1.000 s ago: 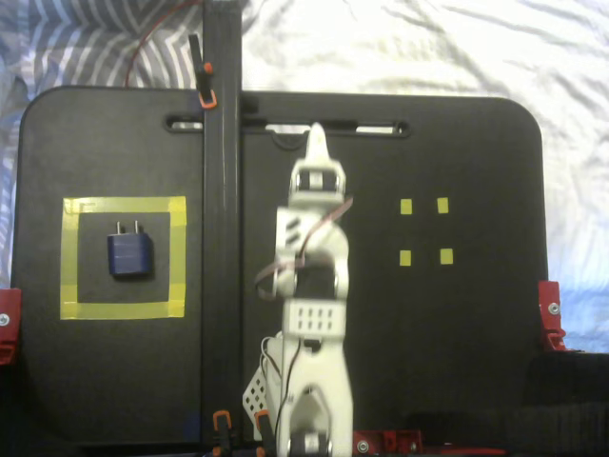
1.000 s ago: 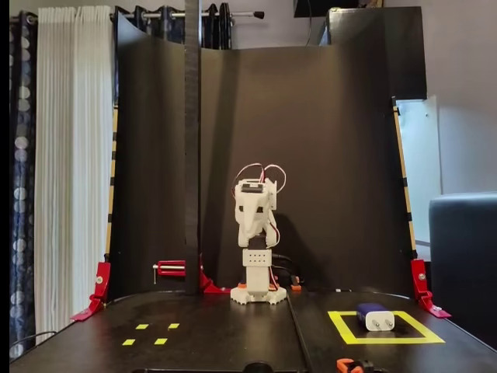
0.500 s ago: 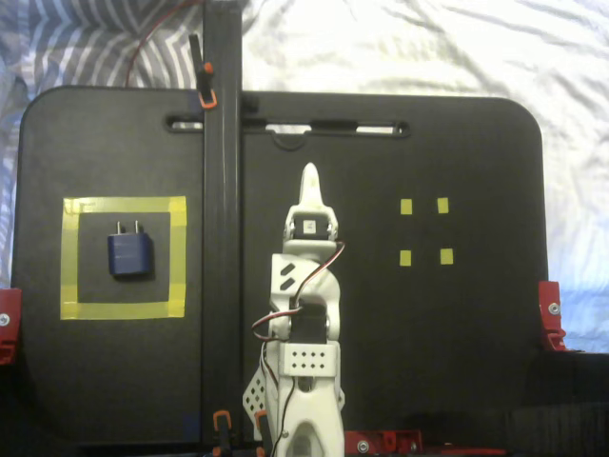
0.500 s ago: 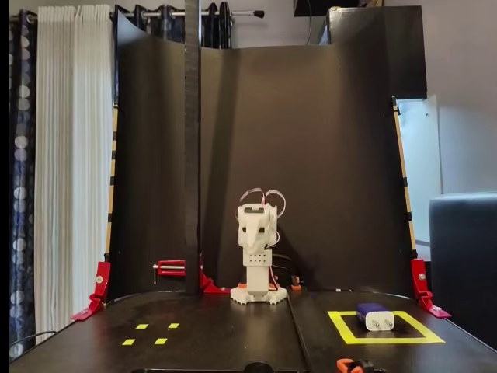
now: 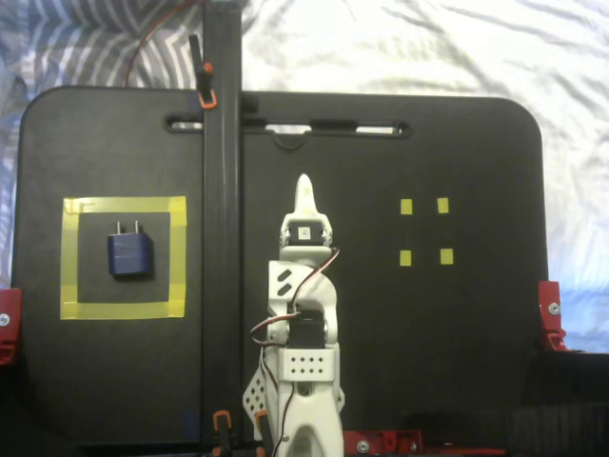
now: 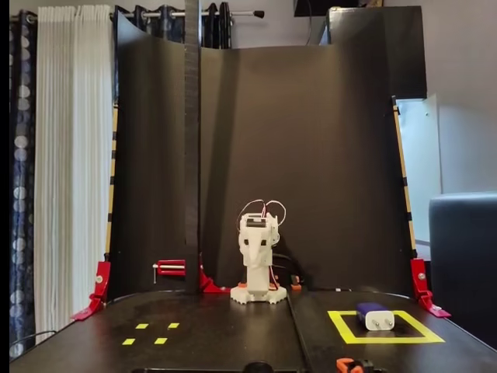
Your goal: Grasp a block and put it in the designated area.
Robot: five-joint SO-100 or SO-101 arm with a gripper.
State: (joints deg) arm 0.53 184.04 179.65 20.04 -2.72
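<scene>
Dark blue, rounded, charger-like block lay flat inside the designated area, two short silver prongs pointing toward the far edge of the board in the top-down fixed view. Seen from the front, sat within the yellow outline with its pale prong end toward the camera. Looked small, smooth and light; likely easy to nudge. Well apart from it stood the gripper, reaching out from the arm's base toward the middle of the board, fingers pressed together to a point and holding nothing. Judged little risk left: only a careless sweep of the arm toward the tape might have pushed the block across the line.
</scene>
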